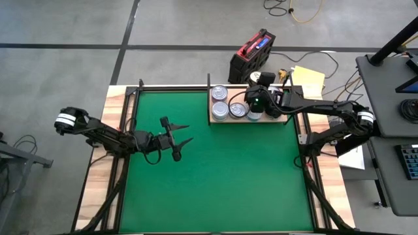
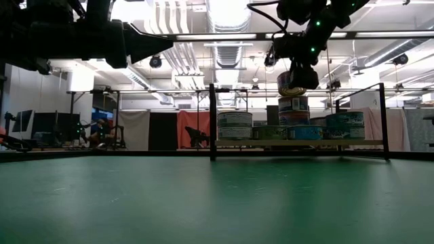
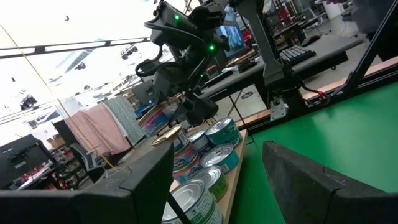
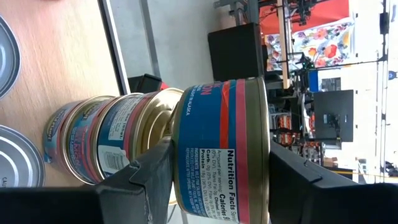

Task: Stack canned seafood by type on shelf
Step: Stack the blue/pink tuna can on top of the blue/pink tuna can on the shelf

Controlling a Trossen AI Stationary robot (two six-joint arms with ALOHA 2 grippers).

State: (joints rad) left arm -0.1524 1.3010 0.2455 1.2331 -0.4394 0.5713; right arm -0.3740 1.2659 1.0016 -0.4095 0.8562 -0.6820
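The green mat [image 1: 215, 176] is left open for passage. The shelf [image 1: 282, 119] is crowded by cans [image 1: 220, 110], and apparently blocked above by the right gripper [image 1: 257, 101].

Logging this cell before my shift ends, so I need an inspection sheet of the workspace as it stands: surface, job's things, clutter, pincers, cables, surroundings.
Surface: green mat, bare in the middle.
Job's things: tins grouped and partly stacked on the shelf at the mat's far edge; one blue tin held above a stack.
Clutter: red-and-black case and yellow papers beyond the table.
Pincers: right pincer shut on the blue tin over the shelf; left pincer open, holding nothing, over the mat's left part.
Cables: loose leads on the floor.
Surroundings: desk with keyboard to the right.
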